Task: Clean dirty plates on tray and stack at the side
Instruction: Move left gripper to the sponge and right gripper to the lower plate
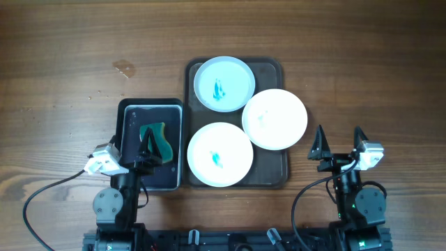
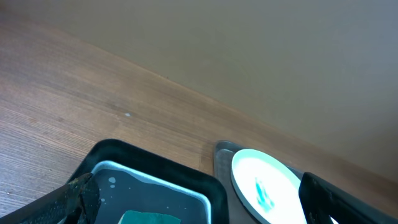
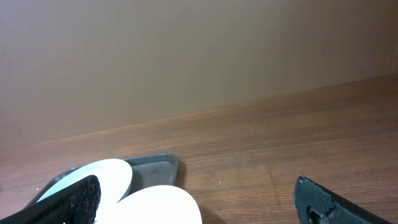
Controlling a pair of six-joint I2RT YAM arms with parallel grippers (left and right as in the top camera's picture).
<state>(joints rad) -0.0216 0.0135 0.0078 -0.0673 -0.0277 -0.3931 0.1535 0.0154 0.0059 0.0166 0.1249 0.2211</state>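
The overhead cam looks straight down on the whole table (image 1: 63, 42) from well up, my side at the bottom of the frame. My left wrist cam sits low and close over the black basin (image 2: 155, 171), aimed at the far wall, and my right one's just as low over bare wood right of the tray (image 3: 155, 165), facing the same way. Both wrist views catch a bit of tray and plates (image 3: 106, 174), which the overhead shows in full.

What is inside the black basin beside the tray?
A green sponge lying in what looks like shallow water. The open left gripper covers part of the sponge and of the basin floor.
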